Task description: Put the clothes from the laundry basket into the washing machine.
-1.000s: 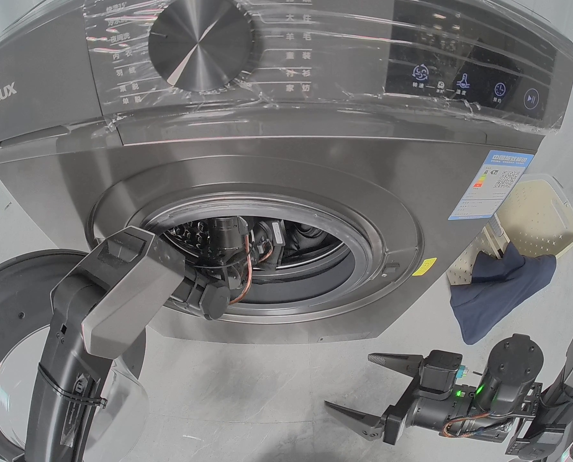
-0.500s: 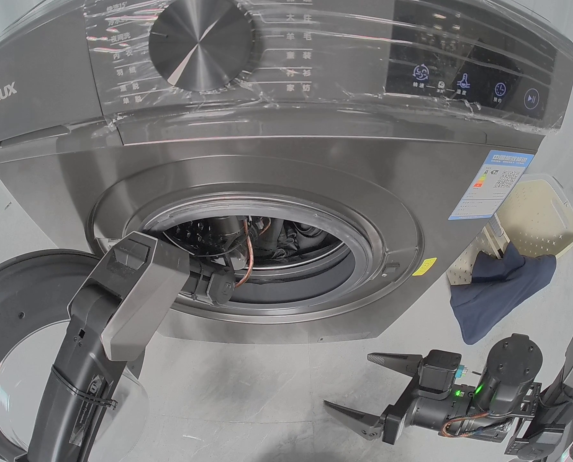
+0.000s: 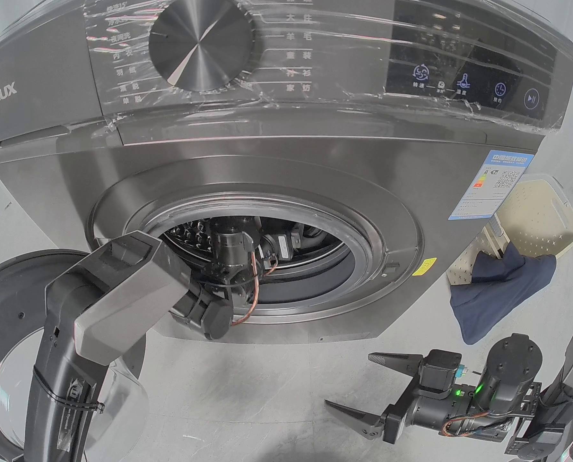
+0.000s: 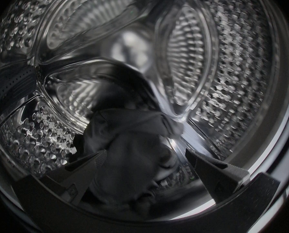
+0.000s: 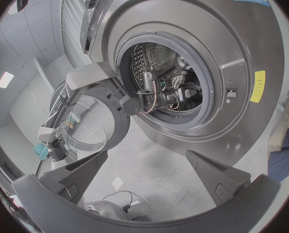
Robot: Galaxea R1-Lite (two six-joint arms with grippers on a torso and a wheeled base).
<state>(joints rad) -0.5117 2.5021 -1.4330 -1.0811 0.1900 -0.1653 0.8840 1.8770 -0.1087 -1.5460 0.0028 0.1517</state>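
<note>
Front and centre, the big grey washing machine (image 3: 286,162), its round door (image 3: 10,328) swung wide open on the robot's left. The left arm (image 3: 119,290) is through the opening, its wrist inside the steel drum (image 4: 241,65), whose dimpled, perforated wall and smooth paddles gleam in dim light. Off to the right of the machine, on the pale tiled floor (image 3: 254,393), sits the cream, perforated laundry basket (image 3: 543,216). A navy cloth (image 3: 498,290) is draped over its near rim: soft, matte, deep blue, folding over the edge and spilling down onto the floor in a loose flap. Inside the drum, a dark garment (image 4: 131,165) lies at the bottom as a crumpled heap, rumpled into rounded folds, dark grey to black in this light, resting against the drum wall and the foot of a paddle. The left hand (image 4: 146,153) is just in front of that heap with its fingers spread wide on either side, released, gripping nothing. The right hand (image 3: 349,381) hangs low over the floor in front of the machine, well apart from the basket, and it too is spread open and empty, its pointed fingers (image 5: 86,169) aimed towards the machine.
</note>
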